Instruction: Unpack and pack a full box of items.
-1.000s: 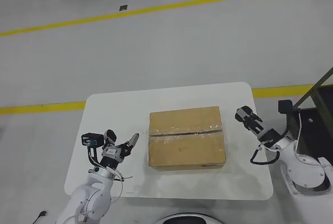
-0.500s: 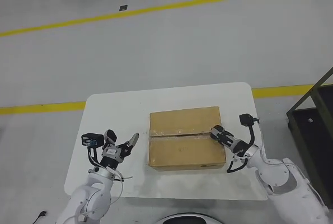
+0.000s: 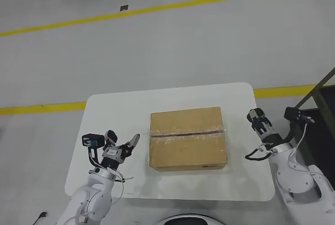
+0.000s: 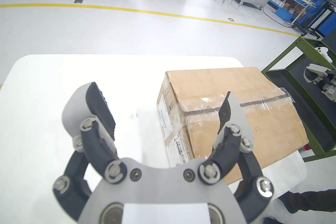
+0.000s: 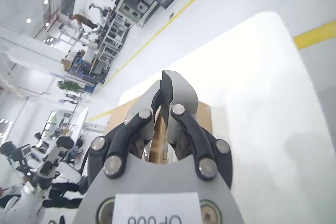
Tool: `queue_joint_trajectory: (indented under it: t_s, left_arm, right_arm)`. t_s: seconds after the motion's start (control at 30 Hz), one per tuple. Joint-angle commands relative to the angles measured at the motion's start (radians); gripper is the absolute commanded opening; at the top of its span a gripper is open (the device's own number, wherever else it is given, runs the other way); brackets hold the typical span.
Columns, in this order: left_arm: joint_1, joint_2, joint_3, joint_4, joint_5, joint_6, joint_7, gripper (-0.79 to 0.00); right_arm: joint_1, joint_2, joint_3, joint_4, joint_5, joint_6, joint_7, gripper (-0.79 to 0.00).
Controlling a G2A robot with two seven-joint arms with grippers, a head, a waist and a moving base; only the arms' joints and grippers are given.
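Note:
A closed brown cardboard box (image 3: 187,138), taped shut along its middle seam, sits in the centre of the white table (image 3: 111,112). In the left wrist view the box (image 4: 236,114) lies just beyond my left gripper (image 4: 168,104), which is open and empty. From above, that left gripper (image 3: 124,143) hovers above the table a short way from the box's near-left side. My right gripper (image 3: 257,118) hovers over the table's right edge, apart from the box, its fingers (image 5: 165,89) pressed together and empty. The box (image 5: 204,114) lies to their left.
A dark green cart (image 3: 325,107) stands off the table's right side, close to the right arm; in the left wrist view it is the green cart (image 4: 302,83) behind the box. Bare table surface surrounds the box on all sides.
The right arm swung in to the box's right end, then pulled back out to the table's right edge. The left arm and the box stayed put.

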Motion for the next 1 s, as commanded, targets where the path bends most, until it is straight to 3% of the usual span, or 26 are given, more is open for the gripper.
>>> queue_joint_trajectory:
  t_s: [0.0, 0.2, 0.23, 0.27, 0.3, 0.37, 0.6, 0.73, 0.83, 0.97]
  left_arm:
    - [0.0, 0.0, 0.0, 0.0, 0.0, 0.0, 0.0, 0.0]
    - [0.0, 0.0, 0.0, 0.0, 0.0, 0.0, 0.0, 0.0]
    - [0.0, 0.0, 0.0, 0.0, 0.0, 0.0, 0.0, 0.0]
    - [0.0, 0.0, 0.0, 0.0, 0.0, 0.0, 0.0, 0.0]
    - [0.0, 0.0, 0.0, 0.0, 0.0, 0.0, 0.0, -0.001]
    - [0.0, 0.0, 0.0, 0.0, 0.0, 0.0, 0.0, -0.001]
    - [0.0, 0.0, 0.0, 0.0, 0.0, 0.0, 0.0, 0.0]
    - [0.0, 0.0, 0.0, 0.0, 0.0, 0.0, 0.0, -0.001]
    - [0.0, 0.0, 0.0, 0.0, 0.0, 0.0, 0.0, 0.0]
    - [0.0, 0.0, 0.0, 0.0, 0.0, 0.0, 0.0, 0.0]
  right_arm:
    - [-0.022, -0.001, 0.013, -0.024, -0.014, -0.004, -0.024, -0.785]
    - [-0.046, -0.003, 0.027, -0.055, -0.043, -0.006, -0.017, -0.785]
    - [-0.046, -0.003, 0.027, -0.055, -0.043, -0.006, -0.017, -0.576]
    - [-0.046, -0.003, 0.027, -0.055, -0.043, -0.006, -0.017, 0.0]
    - [-0.046, -0.003, 0.027, -0.056, -0.044, -0.006, -0.017, -0.778]
    - [-0.046, -0.003, 0.027, -0.055, -0.043, -0.006, -0.017, -0.74]
    - [-0.046, -0.003, 0.027, -0.055, -0.043, -0.006, -0.017, -0.287]
    - [-0.046, -0.003, 0.027, -0.055, -0.043, -0.006, -0.017, -0.118]
    - [-0.046, -0.003, 0.027, -0.055, -0.043, -0.006, -0.017, -0.036]
    - [-0.046, -0.003, 0.027, -0.055, -0.043, -0.006, -0.017, -0.001]
